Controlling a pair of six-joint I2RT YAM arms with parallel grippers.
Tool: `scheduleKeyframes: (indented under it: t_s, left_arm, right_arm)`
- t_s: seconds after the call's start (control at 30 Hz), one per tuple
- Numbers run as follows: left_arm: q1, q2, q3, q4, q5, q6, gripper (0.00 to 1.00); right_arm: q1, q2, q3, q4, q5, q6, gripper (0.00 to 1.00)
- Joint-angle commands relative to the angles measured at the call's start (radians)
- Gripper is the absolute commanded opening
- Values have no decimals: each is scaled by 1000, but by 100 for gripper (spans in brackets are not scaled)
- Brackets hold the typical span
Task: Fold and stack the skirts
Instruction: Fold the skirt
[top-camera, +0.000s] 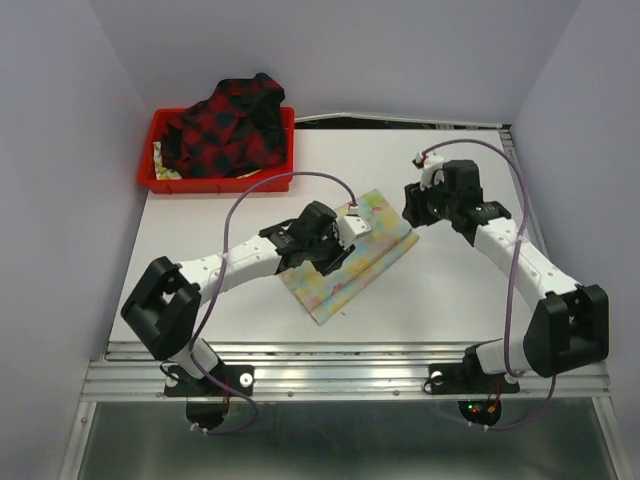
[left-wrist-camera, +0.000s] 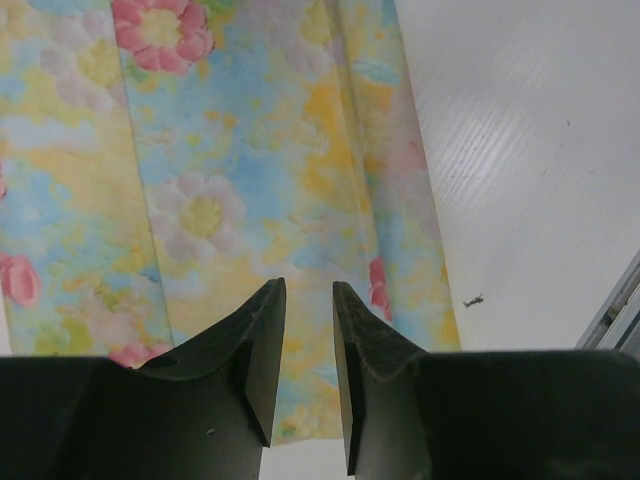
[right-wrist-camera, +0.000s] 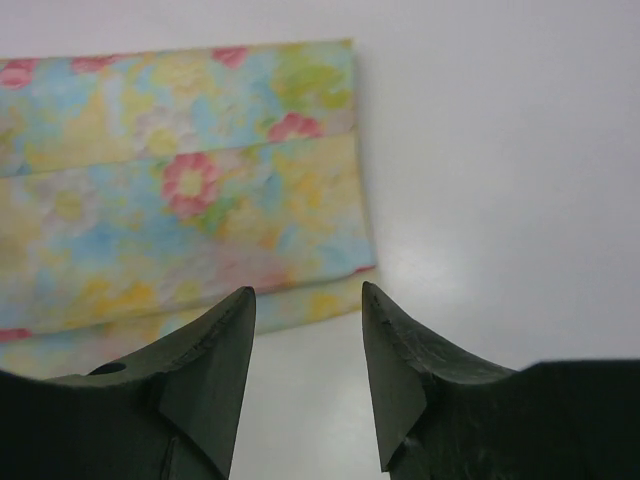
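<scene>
The task looks roughly half done. The floral skirt (top-camera: 378, 243) lies at the centre of the worktop (top-camera: 450, 300), folded into a flat, layered rectangle set on a slant, its long axis running from about 7 o'clock to 1 o'clock. In the wrist views its edges look fairly straight and its layers lie flat, so I judge this one folded, or nearly so. The plaid skirt (top-camera: 225, 125) is untouched: it sits heaped and rumpled in the red tray (top-camera: 150, 180) at the worktop's 11 o'clock corner, spilling over the far rim. A sliver of pale cloth (top-camera: 160, 160) shows beneath it at the tray's left end; whether that is another garment I cannot tell. The left jaws hover over the floral skirt with only a narrow gap between them, and nothing is caught in it. The right jaws are spread wider and empty, over bare worktop just beside the skirt's 2 o'clock corner. What is left, as I read it: fetch the plaid skirt out of the tray, spread and fold it, then stack the two together.
</scene>
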Motion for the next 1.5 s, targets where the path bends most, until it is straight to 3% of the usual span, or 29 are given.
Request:
scheduleKeyframes:
  t_s: [0.0,0.27,0.77,0.97,1.03,1.07,1.1,1.33,1.43,1.47]
  left_arm:
    - [-37,63,83,43,37,-71,36]
    - [-72,158,106,60,123,-74,36]
    - [-78,267,126,85,60,-68,29]
    - [-80,289,132,83,43,-63,18]
    - [-83,289,132,83,23,-62,22]
    - [-84,287,129,82,8,-62,36]
    - [-84,286,127,82,3,-60,39]
    - [-87,292,118,94,-9,-52,43]
    - [-93,295,123,94,5,-49,32]
    - [-96,295,121,94,5,-48,22]
  right_arm:
    - [-11,45,-172,-102,-204,421,52]
    - [-46,114,-330,139,-319,741,42]
    - [-46,246,-397,273,-345,795,30]
    - [-46,266,-403,283,-345,804,28]
    - [-46,261,-410,283,-338,805,27]
    - [-46,258,-414,283,-336,805,27]
    - [-46,252,-417,282,-334,805,27]
    - [-46,237,-440,291,-308,804,25]
    - [-46,255,-433,291,-307,802,24]
    - [-46,260,-431,291,-305,804,24]
